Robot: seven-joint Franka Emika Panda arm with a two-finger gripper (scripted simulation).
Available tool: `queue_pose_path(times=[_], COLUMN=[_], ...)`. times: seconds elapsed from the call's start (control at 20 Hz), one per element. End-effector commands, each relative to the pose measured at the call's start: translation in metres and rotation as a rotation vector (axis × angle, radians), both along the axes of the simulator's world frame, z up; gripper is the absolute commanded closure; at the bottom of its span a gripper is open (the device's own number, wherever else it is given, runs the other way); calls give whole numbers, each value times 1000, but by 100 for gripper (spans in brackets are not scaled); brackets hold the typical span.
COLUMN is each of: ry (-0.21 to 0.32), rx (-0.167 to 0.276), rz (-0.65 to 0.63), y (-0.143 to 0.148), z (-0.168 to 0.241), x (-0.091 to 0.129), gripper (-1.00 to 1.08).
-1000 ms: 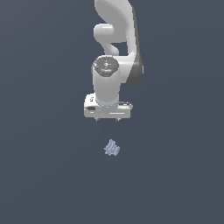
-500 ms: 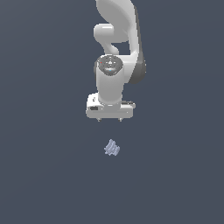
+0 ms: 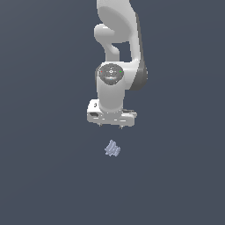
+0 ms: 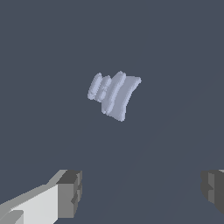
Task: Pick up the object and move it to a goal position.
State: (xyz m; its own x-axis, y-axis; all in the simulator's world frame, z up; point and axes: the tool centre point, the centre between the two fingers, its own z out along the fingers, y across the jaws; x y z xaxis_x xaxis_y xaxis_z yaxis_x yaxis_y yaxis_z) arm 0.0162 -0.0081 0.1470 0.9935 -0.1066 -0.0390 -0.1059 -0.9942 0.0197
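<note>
The object (image 3: pixel 113 149) is a tiny pale lavender-blue lump with ridged layers, lying on the dark grey floor in the exterior view. My white gripper (image 3: pixel 111 125) hangs just above and behind it, pointing down, with its short fingertips spread apart. In the wrist view the object (image 4: pixel 113 95) lies well clear of the gripper (image 4: pixel 142 190), whose grey pads (image 4: pixel 70 192) stand wide apart with nothing between them. Gripper and object do not touch.
The white arm (image 3: pixel 117 48) rises behind the gripper toward the top of the exterior view. A plain dark grey surface (image 3: pixel 44 176) spreads all around the object.
The gripper has come down a little toward the object and shifted slightly to the exterior view's right. The object has stayed where it was.
</note>
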Motion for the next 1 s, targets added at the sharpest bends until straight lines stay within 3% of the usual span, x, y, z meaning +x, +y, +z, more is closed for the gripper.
queue_pose_path(times=[0.0,0.5,0.95], ry=[-5,-31,-42], rx=[1,4,7], rz=[-50,-289,-397], y=[1,8,12], z=[-6,-37,-53], x=[10,53,71], gripper=[-92,-92,-92])
